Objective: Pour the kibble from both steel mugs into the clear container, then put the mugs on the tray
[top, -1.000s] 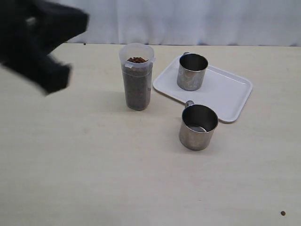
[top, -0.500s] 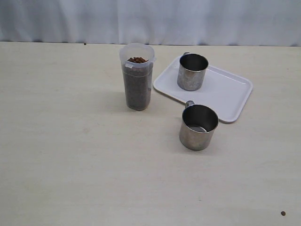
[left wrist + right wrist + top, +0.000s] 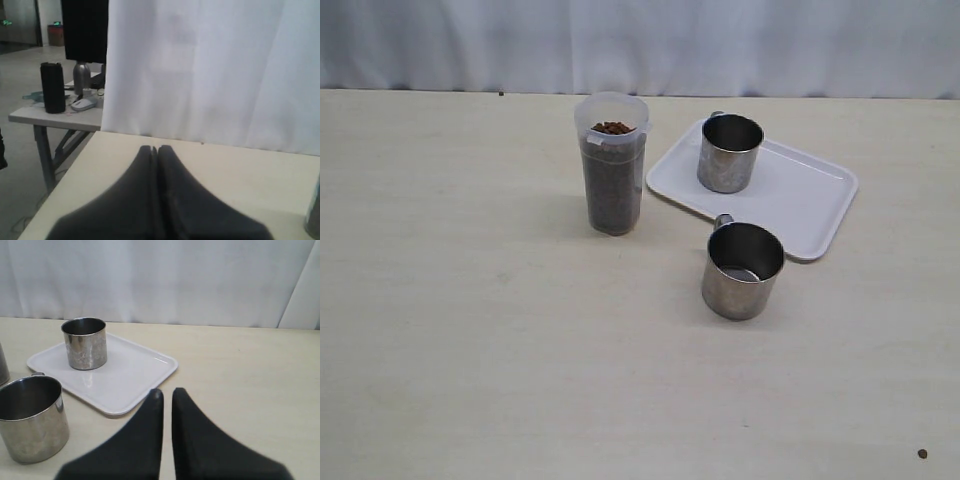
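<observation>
The clear container (image 3: 611,165) stands left of the tray, filled almost to the rim with brown kibble (image 3: 612,128). One steel mug (image 3: 729,152) stands upright on the white tray (image 3: 800,200). The other steel mug (image 3: 741,270) stands on the table just in front of the tray, empty inside. Neither arm shows in the exterior view. My left gripper (image 3: 155,148) is shut with nothing in it, above the table's left part. My right gripper (image 3: 167,392) is shut and empty, with the tray (image 3: 135,375), the mug on it (image 3: 85,342) and the table mug (image 3: 31,417) ahead of it.
A single stray pellet (image 3: 922,454) lies near the table's front right corner. A white curtain (image 3: 640,45) hangs behind the table. Beyond the table's left edge stands another desk (image 3: 55,112) with a black bottle and a mouse.
The left arm, blurred at the upper left of the exterior view a second ago, has left that view. The mugs, container and tray have not moved.
</observation>
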Tool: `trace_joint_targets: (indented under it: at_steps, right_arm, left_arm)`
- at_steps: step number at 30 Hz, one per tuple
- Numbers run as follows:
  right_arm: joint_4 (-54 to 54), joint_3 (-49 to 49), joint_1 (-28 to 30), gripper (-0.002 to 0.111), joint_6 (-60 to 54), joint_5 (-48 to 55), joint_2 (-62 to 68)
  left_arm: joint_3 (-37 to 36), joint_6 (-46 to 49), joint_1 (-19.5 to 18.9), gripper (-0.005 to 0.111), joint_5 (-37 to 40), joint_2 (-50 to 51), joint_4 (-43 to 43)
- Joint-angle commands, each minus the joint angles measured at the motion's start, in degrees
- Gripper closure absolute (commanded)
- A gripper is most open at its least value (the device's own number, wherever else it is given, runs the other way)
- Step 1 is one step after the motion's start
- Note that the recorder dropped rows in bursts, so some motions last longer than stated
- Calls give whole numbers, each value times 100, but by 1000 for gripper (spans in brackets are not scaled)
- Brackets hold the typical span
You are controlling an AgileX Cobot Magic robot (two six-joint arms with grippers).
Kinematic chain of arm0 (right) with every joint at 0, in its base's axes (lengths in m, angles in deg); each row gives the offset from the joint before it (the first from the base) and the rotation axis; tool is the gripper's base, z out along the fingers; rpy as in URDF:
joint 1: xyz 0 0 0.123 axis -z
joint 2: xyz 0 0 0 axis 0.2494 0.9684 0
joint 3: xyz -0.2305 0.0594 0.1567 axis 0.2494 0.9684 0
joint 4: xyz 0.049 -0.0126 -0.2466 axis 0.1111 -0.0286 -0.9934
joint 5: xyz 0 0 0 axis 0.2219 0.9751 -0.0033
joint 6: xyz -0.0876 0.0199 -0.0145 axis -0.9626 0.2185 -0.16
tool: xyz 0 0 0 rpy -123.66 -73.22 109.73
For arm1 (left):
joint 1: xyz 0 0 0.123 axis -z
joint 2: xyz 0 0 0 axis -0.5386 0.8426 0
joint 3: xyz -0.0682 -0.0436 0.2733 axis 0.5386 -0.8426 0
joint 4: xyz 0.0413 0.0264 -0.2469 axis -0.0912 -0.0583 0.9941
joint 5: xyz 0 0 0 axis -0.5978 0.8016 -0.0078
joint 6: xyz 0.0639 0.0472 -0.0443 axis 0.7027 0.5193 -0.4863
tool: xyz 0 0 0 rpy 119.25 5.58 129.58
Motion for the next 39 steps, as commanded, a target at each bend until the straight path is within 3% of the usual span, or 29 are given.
trace_joint_targets:
  at_steps: [1, 3, 4, 5, 10, 25, 32, 39]
  right_arm:
    - [17, 25, -13, 103, -39, 9, -17]
    - [17, 25, -13, 103, -39, 9, -17]
    - [17, 25, -13, 103, -39, 9, -17]
    - [17, 25, -13, 103, -39, 9, -17]
    - [17, 25, -13, 103, -39, 9, -17]
    - [17, 25, -13, 103, -39, 9, -17]
    - [17, 25, -13, 103, -39, 9, -17]
    - [17, 25, -13, 103, -39, 9, -17]
  left_arm:
    - [-823, 86, -224, 107, -896, -3, 383]
    - [-1521, 669, -213, 107, -1538, -3, 920]
    - [-1527, 920, -213, 107, -1580, -3, 1200]
    - [-1527, 1170, -213, 107, -1213, -3, 1398]
    - [-1527, 1539, -213, 107, -1179, -3, 1534]
    - [-1527, 1549, -202, 107, -1153, -3, 1499]
    - [-1527, 1549, 395, 107, -1180, -3, 1499]
    - [-1527, 1549, 494, 107, -1180, -3, 1499]
